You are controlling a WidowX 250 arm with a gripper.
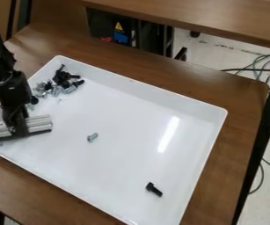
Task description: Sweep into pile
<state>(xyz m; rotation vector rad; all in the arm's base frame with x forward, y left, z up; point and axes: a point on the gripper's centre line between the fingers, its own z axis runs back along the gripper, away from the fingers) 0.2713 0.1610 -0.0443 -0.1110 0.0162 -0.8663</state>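
Note:
At the left of the camera view, the black gripper (16, 125) hangs over the left edge of a white tray (119, 154), shut on a silver bar with a dark lower edge (40, 124). The bar lies low across the tray's left side. A pile of black and silver screws (60, 82) sits in the tray's upper left corner, above and right of the gripper. One silver screw (92, 137) lies alone right of the bar. Farther off, a black screw (154, 189) rests near the tray's lower right.
The tray's raised rim (224, 115) surrounds the work area on a brown wooden table (242, 99). Another wooden surface (219, 17) stands behind. Cables (266, 66) lie on the floor at the right.

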